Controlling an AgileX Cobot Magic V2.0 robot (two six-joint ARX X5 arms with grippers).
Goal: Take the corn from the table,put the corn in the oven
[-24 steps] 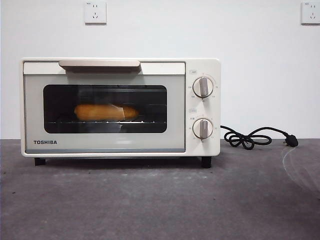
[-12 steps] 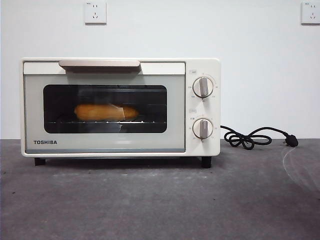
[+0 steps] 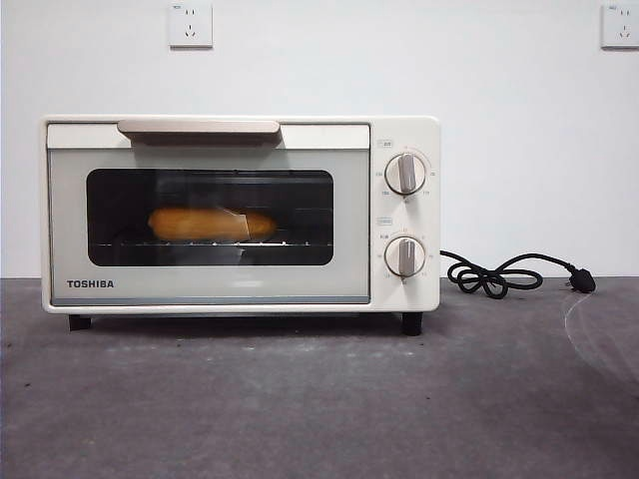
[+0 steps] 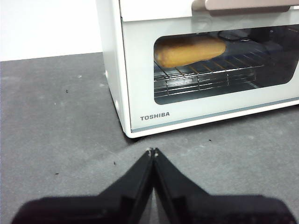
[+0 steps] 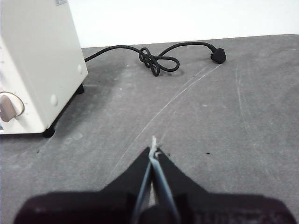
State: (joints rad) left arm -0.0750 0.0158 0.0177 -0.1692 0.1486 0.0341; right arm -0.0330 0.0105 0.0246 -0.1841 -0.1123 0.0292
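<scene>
With both arms out of the front view, only the wrist cameras show the grippers. The left gripper (image 4: 153, 151) has its two black jaws pressed tip to tip, holding nothing, low over the table (image 4: 56, 135). Just ahead of its tips stands the oven (image 4: 140, 70), the corner bearing the TOSHIBA lettering (image 4: 155, 116) nearest to them and well apart from contact. Beyond that, behind the dark glass window (image 4: 275, 60) of the shut door, the corn (image 4: 189, 49) lies on its side on the wire rack (image 4: 205, 74), so it is inside the oven, farther from this gripper than the door front. The beige handle (image 4: 247, 4) runs along the door's top edge.

Front view, continuing rightward: corn visible through the window toward its left half; two round knobs (image 3: 405, 174) stacked on the control panel; black cord (image 3: 494, 276) looped on the table beside the oven, ending in a plug (image 3: 582, 281). Two wall sockets (image 3: 190, 24) sit on the white wall above.

The right gripper (image 5: 153, 149) likewise has its jaws closed together and empty, over bare table. The oven's side wall and one knob lie ahead of it and off to one side; the coiled cord lies farther ahead, well apart from the tips.
</scene>
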